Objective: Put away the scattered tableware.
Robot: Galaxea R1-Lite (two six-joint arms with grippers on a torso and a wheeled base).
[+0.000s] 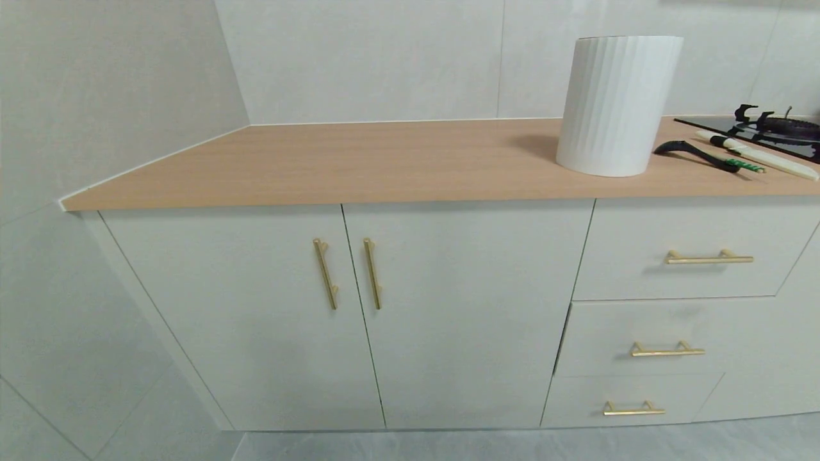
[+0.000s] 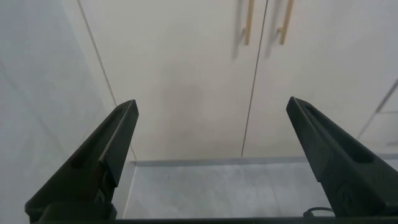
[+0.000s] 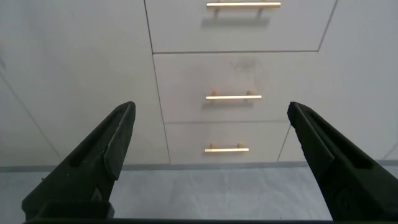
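On the wooden countertop (image 1: pixel 359 160) at the right stands a tall white ribbed container (image 1: pixel 616 104). Just right of it lie a black ladle (image 1: pixel 695 153), a green-handled utensil (image 1: pixel 743 164) and a long cream-coloured utensil (image 1: pixel 762 156). My left gripper (image 2: pixel 211 112) is open, held low before the cabinet doors (image 2: pixel 186 81), with nothing between its fingers. My right gripper (image 3: pixel 211 115) is also open and empty, held low facing the drawer fronts (image 3: pixel 236 81).
A black stove top (image 1: pixel 769 131) with a burner grate sits at the counter's far right. Below are two cabinet doors with gold handles (image 1: pixel 325 274) and three drawers (image 1: pixel 692 256). Tiled walls close the left side and back. Grey floor (image 2: pixel 217 193) lies under the grippers.
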